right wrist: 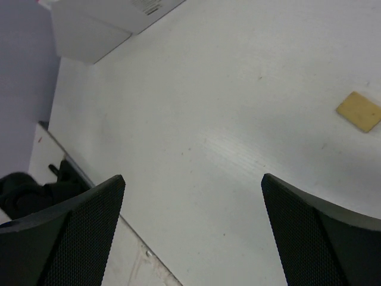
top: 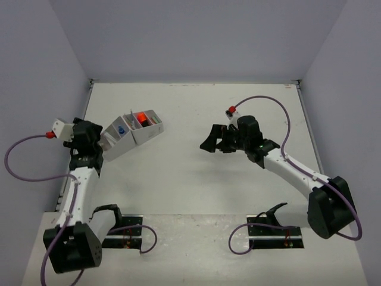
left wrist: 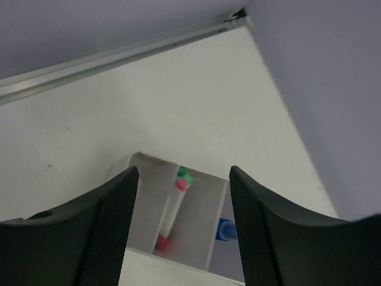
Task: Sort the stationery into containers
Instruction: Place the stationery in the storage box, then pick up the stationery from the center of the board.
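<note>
The left gripper (left wrist: pixel 183 176), fingers spread and holding nothing, hangs over the containers (top: pixel 150 134) at ten o'clock on the table (top: pixel 196 185), where a pink-and-green marker (left wrist: pixel 171 211) lies in a compartment. This looks like a drop-off. The right gripper (right wrist: pixel 193 179), spread wide and empty, probably needs to reach the beige piece (right wrist: pixel 359 111) at its two o'clock and pinch it.

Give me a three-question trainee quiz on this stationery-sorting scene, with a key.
1. True or false: the right claw is gripping a marker.
2. Which claw is poised over the white compartmented plastic trays? A) left claw B) right claw C) neither
3. Fill in: the small flat tan square piece lies on the white ____.
Key: 1 false; 2 A; 3 table.
</note>
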Robot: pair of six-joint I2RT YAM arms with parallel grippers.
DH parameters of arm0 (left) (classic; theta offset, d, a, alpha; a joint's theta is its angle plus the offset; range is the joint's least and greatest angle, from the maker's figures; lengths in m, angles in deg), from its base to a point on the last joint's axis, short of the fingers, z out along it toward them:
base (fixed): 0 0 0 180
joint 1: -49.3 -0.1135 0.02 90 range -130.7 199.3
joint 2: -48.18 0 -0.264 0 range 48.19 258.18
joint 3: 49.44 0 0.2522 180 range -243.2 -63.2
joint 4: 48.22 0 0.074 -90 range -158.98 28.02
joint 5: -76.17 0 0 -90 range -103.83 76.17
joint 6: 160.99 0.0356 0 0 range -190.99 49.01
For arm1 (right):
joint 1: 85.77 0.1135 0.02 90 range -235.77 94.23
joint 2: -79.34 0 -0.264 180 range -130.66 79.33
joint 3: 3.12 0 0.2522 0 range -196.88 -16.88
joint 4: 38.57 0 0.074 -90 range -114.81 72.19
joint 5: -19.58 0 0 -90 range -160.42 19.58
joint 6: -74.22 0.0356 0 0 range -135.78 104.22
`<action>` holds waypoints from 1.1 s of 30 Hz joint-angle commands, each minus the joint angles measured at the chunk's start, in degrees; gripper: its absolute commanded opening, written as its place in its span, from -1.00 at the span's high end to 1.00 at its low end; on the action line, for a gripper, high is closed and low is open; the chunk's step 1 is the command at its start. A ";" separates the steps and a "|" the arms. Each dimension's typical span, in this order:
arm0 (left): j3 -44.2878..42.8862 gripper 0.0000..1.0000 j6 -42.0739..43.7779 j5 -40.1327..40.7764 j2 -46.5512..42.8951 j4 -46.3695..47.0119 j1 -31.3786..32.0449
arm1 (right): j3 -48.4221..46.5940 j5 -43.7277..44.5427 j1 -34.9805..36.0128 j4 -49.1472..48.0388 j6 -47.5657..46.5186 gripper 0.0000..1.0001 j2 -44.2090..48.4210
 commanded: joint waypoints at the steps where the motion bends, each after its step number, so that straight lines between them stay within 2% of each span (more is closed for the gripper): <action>1: -1.15 -0.40 0.92 -8.84 -14.00 -2.17 0.06 | -14.75 19.04 0.00 16.93 -1.02 -0.97 -11.73; 4: -3.93 -0.71 5.36 -14.91 -15.76 -3.98 4.29 | -21.71 28.19 0.05 25.69 -3.80 -0.97 -20.84; 7: -3.80 -0.86 8.26 -26.93 -15.60 -2.09 9.25 | -28.94 31.77 -0.03 31.23 -8.66 -0.98 -27.76; 10: -2.91 -0.99 13.61 -32.64 -16.70 -3.98 12.77 | -31.38 27.47 0.00 33.14 -17.82 -0.93 -31.58; 15: -1.71 -1.00 19.69 -37.41 -18.84 -6.96 12.86 | -34.51 20.62 -0.12 34.81 -24.93 -0.92 -35.15; 18: -1.31 -1.00 21.41 -37.88 -18.89 -8.44 12.86 | -41.13 22.57 -0.09 39.62 -20.53 -0.74 -39.98; 23: -0.14 -1.00 22.02 -39.42 -19.45 -8.45 12.86 | -44.10 25.18 0.00 41.47 -15.75 -0.54 -43.87; 28: 0.23 -1.00 21.77 -40.03 -19.05 -7.66 12.77 | -44.02 30.80 0.08 42.13 -7.11 -0.47 -44.60; 33: 0.40 -1.00 21.57 -40.32 -18.87 -7.46 12.84 | -38.45 33.09 1.05 37.31 1.50 -0.49 -42.56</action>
